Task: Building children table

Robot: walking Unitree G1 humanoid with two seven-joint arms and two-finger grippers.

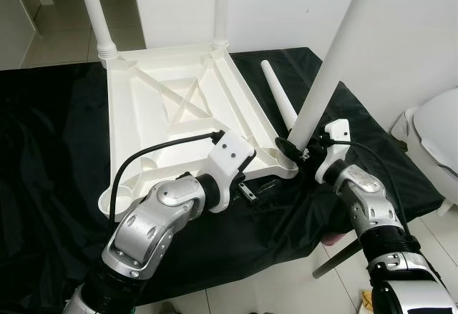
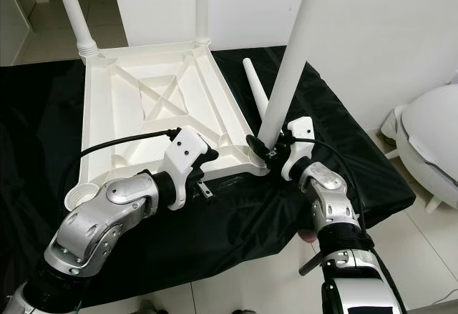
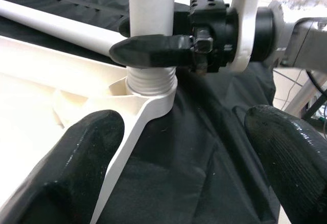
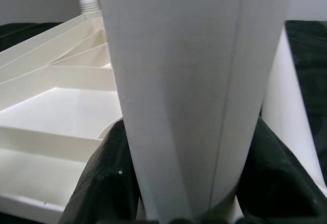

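Right tool [image 1: 295, 149] clamped on white leg [image 1: 336, 64] at tabletop [image 1: 172, 106] corner socket | left tool [image 3: 184, 147] open beside it

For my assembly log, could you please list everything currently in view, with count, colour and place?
Tabletop: one, white, upside down on the black cloth.
Fitted legs: three, white, upright in corner sockets, two far, one near right.
Loose leg: one, white, lying on the cloth right of the tabletop.
Black cloth: one, covering the work surface.
White object: one, at the right edge, cannot identify.
Left gripper: open, by the near right socket.
Right gripper: shut on the near right leg's base.
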